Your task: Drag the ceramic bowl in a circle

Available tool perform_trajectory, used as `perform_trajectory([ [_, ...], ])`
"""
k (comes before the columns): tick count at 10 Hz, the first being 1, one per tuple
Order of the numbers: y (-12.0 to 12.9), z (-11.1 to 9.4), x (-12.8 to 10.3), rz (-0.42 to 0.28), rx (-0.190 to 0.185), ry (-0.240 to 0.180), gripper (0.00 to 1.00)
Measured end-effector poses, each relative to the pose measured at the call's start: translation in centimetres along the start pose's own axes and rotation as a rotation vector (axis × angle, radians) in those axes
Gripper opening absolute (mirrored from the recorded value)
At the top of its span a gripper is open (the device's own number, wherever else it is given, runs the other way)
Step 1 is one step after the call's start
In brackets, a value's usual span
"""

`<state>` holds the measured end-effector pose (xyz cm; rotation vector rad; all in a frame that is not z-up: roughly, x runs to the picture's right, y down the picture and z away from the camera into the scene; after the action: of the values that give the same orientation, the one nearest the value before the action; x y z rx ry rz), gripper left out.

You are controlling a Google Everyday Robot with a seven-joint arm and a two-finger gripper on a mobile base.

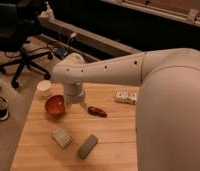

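The ceramic bowl (56, 105) is small, round and glossy red-orange, standing upright on the wooden table (113, 145) near its left side. My white arm reaches in from the right across the table. The gripper (74, 101) hangs under the wrist just to the right of the bowl, at its rim; a finger tip shows below the wrist, beside the bowl. A white cylindrical cup (44, 88) stands behind the bowl. A flat dark red oval object (97, 111) lies to the right of the gripper.
A grey block (61, 137) and a dark grey bar (87, 146) lie at the front of the table. A white patterned packet (125, 97) lies at the back right. A black office chair (18, 55) stands on the floor to the left.
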<state>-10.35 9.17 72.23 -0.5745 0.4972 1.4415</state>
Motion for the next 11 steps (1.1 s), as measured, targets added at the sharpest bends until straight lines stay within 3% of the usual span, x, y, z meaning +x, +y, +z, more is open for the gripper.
perform_trajectory([
  [2, 0.5, 0.7, -2.4, -0.033, -0.012, -0.028, 0.65],
  [7, 5.1, 5.4, -6.9, -0.165, -0.057, -0.034, 0.65],
  [9, 6.8, 7.5, -8.5, -0.209, -0.042, -0.047, 0.65],
  [11, 7.2, 8.9, -9.7, -0.229, 0.003, -0.06, 0.65],
])
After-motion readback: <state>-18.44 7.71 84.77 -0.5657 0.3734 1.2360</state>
